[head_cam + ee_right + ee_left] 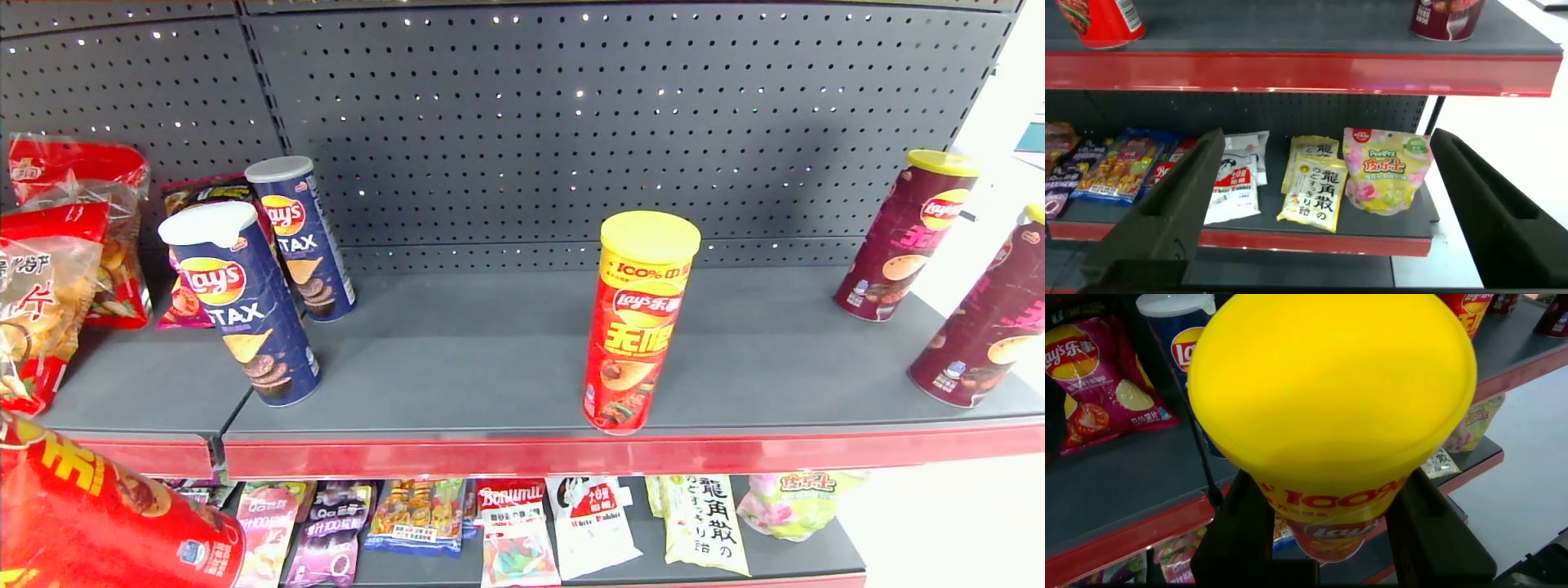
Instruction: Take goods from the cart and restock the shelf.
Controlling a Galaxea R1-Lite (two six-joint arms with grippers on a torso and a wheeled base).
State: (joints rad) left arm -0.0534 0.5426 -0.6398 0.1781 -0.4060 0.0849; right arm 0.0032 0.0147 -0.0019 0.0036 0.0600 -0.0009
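The upper shelf is largest. Below its front edge, toward the left end, a red chip can with a yellow lid is clamped between the left gripper's jaws. The right gripper's jaws stand wide apart and empty, facing snack bags on the lower shelf.

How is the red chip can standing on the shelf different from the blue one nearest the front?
The red can has a yellow lid; the front blue can has a white one. The red can stands mid-shelf by the front edge; the front blue can stands farther left. Both are tall tubes standing on their bases on the same grey shelf.
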